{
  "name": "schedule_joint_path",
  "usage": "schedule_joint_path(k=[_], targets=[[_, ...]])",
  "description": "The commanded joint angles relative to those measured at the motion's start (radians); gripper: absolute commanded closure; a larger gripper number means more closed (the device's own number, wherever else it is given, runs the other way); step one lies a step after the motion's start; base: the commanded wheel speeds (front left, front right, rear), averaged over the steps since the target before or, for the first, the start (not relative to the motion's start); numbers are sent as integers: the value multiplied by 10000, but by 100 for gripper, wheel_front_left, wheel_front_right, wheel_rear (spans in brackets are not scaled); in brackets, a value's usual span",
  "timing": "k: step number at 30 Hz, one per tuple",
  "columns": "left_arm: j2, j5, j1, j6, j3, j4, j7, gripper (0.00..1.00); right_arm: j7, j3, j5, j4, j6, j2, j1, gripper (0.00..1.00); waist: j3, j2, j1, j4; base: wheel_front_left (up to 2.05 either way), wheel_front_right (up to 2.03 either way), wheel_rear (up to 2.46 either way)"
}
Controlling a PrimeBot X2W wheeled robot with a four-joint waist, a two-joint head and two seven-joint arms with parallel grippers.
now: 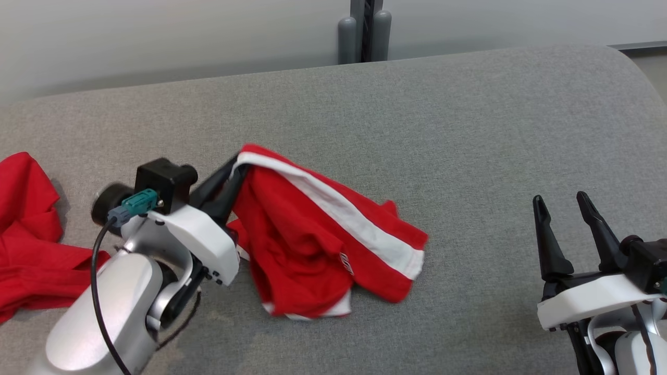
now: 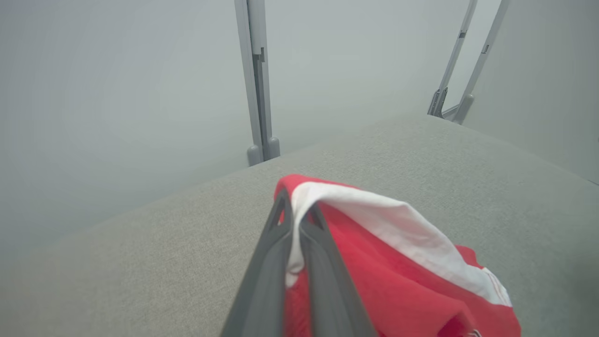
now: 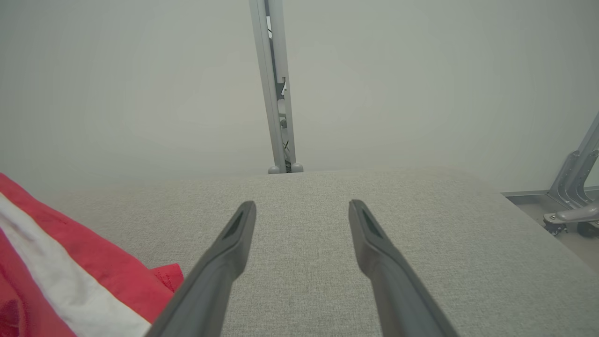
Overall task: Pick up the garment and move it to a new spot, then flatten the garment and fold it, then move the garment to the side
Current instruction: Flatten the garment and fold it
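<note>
Grey woven fabric covers the tabletop [image 1: 469, 130], which runs back to a pale wall [image 1: 156, 36] where a grey upright post [image 1: 365, 31] stands behind the far edge.

1. Left claw [image 1: 237, 167]: closed. The two dark fingers [image 2: 276, 262] lie pressed together with a fold of cloth clamped between them. The pinch sits at the white-banded edge of the garment. That edge is lifted off the tabletop and forms the highest part of the cloth.

2. Garment [image 1: 312, 229]: red, with a broad white stripe running from the gripped edge down toward the right corner. From the pinch point the cloth drapes downward and to the right. Its lower part rests bunched on the tabletop, near the middle of the head view. A small white mark shows on the red panel near the lower folds.

3. Second red cloth [image 1: 26, 234]: lies crumpled on the tabletop at the left edge, beside the left forearm and apart from the gripped garment.

4. Right claw [image 1: 560, 200]: open, fingers spread wide with nothing between them. It hovers above bare tabletop, well apart from the garment, on the right side.
</note>
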Motion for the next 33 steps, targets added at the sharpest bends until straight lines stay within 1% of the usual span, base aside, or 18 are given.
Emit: schedule_joint_path(k=[1, 2, 4, 7, 10, 12, 15, 18, 19, 20, 25, 33], targets=[[260, 618, -403, 197, -117, -232, -24, 100, -30, -63, -12, -11, 0, -40, -50, 0, -29, 0, 0, 26, 0, 0, 0], [260, 618, -403, 197, -117, -232, -24, 100, -30, -63, -12, -11, 0, -40, -50, 0, -29, 0, 0, 26, 0, 0, 0], [344, 1001, -503, 256, -373, -415, 83, 100, -31, -84, -17, -33, 0, -38, -6, 0, -18, 0, 0, 48, 0, 0, 0], [309, 1322, -120, 378, -874, -368, 381, 100, -34, -57, 75, -25, 0, -40, 51, 0, 10, 0, 0, 51, 0, 0, 0], [57, 1264, 441, 452, -1347, 32, 649, 100, -9, -39, 142, -32, 0, -40, 96, 0, 48, 0, 0, 55, 0, 0, 0], [-212, 1102, 773, 413, -1578, 363, 679, 100, -14, -53, 173, -13, 0, -41, 92, 0, 71, 0, 0, 80, 0, 0, 0], [-462, 1072, 1155, 344, -1894, 866, 619, 100, 14, -61, 167, 4, 0, -38, 92, 0, 75, 0, 0, 132, 0, 0, 0], [-628, 1186, 1238, 434, -2041, 1251, 438, 100, 49, -93, 158, 10, 0, -38, 97, 0, 56, 0, 0, 213, 0, 0, 0], [-671, 1237, 1257, 520, -2026, 1345, 317, 64, 64, -101, 148, 12, 0, -40, 91, 0, 44, 0, 0, 247, 0, 0, 0], [-685, 1318, 1255, 631, -1998, 1406, 175, 1, 73, -100, 140, -6, 0, -38, 91, 0, 27, 0, 0, 277, 0, 0, 0], [-709, 1258, 1415, 1094, -1584, 1168, -613, 0, 111, -171, 89, -79, 0, -41, 128, 0, -118, 0, 0, 440, 0, 0, 0], [-209, 818, 2029, 1905, -465, -270, -1528, 0, 218, -298, 16, -178, 0, -40, 294, 0, -528, 0, 0, 716, 0, 0, 0]])
